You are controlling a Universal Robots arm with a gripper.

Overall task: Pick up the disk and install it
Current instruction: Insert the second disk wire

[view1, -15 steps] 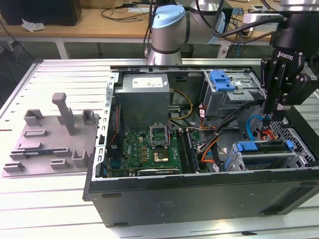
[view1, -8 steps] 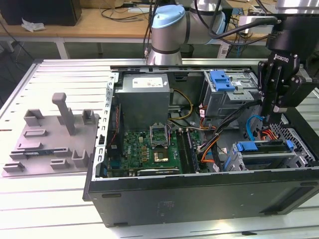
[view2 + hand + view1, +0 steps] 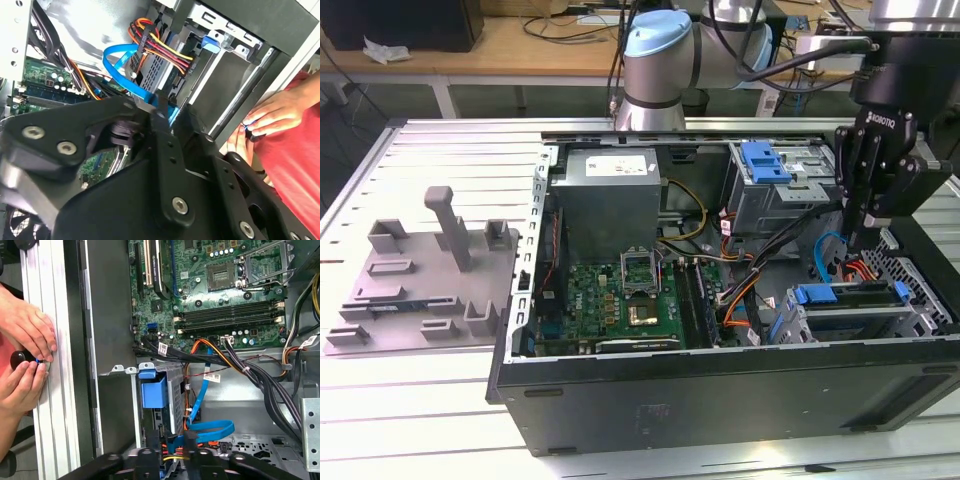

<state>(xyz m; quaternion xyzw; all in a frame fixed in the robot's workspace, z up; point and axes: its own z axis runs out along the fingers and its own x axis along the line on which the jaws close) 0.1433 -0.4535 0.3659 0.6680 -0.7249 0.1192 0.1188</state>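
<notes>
Grey fixture plate (image 3: 420, 285) at exterior view's left, open computer case (image 3: 720, 385) centre, disk (image 3: 850, 298) seated in lower-right drive cage, gripper (image 3: 865, 215) just above it, jaws part open, person's hands (image 3: 25, 352) at case edge in first wrist view.

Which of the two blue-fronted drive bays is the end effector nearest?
The lower drive cage, directly beneath the end effector; the upper bay with the blue bracket sits farther back.

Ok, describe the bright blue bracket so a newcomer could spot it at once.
Find the open computer case, then the silver drive bay at its far side, toward the exterior view's right. The bracket lies on top: solid bright blue, higher than the blue-edged drive near the gripper.
</notes>
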